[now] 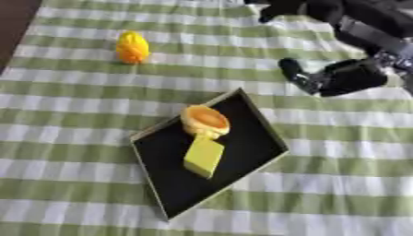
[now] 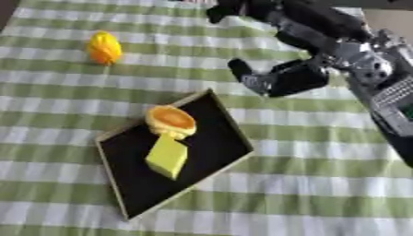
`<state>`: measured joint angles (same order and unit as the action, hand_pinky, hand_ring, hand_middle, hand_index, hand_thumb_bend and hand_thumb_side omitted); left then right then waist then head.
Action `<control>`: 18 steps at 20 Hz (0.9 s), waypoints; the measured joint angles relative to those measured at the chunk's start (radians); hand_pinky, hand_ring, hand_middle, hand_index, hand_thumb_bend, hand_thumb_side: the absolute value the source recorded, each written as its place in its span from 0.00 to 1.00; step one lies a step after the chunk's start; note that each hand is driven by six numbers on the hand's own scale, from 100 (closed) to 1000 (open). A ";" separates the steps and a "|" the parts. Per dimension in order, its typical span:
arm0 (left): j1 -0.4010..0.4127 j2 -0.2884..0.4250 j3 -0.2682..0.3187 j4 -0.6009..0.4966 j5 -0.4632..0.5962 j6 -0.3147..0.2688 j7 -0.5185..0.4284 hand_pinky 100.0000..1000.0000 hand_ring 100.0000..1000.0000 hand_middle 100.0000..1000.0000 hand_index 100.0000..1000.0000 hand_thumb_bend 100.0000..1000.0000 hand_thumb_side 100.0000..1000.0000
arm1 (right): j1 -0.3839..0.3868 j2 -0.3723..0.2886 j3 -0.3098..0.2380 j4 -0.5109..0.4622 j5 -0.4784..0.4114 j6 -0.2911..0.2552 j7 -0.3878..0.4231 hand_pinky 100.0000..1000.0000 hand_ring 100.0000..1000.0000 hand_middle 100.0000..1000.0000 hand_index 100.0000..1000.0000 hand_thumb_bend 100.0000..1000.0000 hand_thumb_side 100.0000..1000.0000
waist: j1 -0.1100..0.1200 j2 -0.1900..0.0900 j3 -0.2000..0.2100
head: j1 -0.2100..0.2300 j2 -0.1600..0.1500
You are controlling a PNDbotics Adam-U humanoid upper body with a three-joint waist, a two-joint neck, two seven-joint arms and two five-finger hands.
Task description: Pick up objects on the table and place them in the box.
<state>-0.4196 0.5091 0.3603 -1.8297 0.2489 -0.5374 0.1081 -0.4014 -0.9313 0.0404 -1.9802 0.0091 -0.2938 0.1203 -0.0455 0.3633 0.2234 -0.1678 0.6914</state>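
**One piece left, and a long reach across the tray**

My right hand (image 2: 278,78) hangs above the cloth just past the tray's far corner, holding nothing; whether its fingers are curled or straight I cannot tell. My left hand is out of sight. The black tray (image 1: 250,133) sits mid-table with an orange-topped toy pastry and a yellow block (image 1: 203,156) inside, touching each other. The last piece, a yellow-orange rounded toy (image 1: 132,47), stands near the table's far left corner, well apart from my hand. My worry: it looks round, so a sideways touch could roll it toward the left edge. Sweeping low, my arm could also clip the tray's rim and skew it.
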 measured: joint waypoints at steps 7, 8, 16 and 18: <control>-0.087 0.143 -0.051 0.147 -0.043 -0.093 -0.040 0.70 0.74 0.70 0.83 0.00 0.25 | 0.262 -0.041 -0.192 -0.003 -0.209 -0.189 -0.194 0.97 0.94 0.76 0.83 0.00 0.15 | 0.002 0.025 -0.031 | 0.057 -0.017; -0.111 0.173 -0.063 0.189 -0.056 -0.111 -0.051 0.70 0.74 0.70 0.83 0.00 0.29 | 0.305 -0.036 -0.219 -0.003 -0.210 -0.223 -0.220 0.97 0.94 0.76 0.83 0.00 0.13 | 0.003 0.029 -0.037 | 0.067 -0.020; -0.397 0.347 -0.209 0.637 -0.269 -0.210 -0.230 0.74 0.76 0.72 0.87 0.00 0.00 | 0.508 0.098 -0.303 -0.005 -0.065 -0.405 -0.390 0.96 0.92 0.75 0.81 0.00 0.04 | 0.026 0.053 -0.093 | 0.104 -0.041; -0.479 0.355 -0.241 0.758 -0.365 -0.240 -0.275 0.75 0.77 0.72 0.87 0.00 0.00 | 0.522 0.127 -0.305 -0.005 -0.023 -0.420 -0.426 0.96 0.93 0.75 0.81 0.00 0.04 | 0.035 0.054 -0.109 | 0.105 -0.042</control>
<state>-0.8987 0.8636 0.1196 -1.0714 -0.1165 -0.7774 -0.1666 0.1207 -0.8045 -0.2641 -1.9852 -0.0137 -0.7134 -0.3061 -0.0105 0.4171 0.1144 -0.0632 0.6490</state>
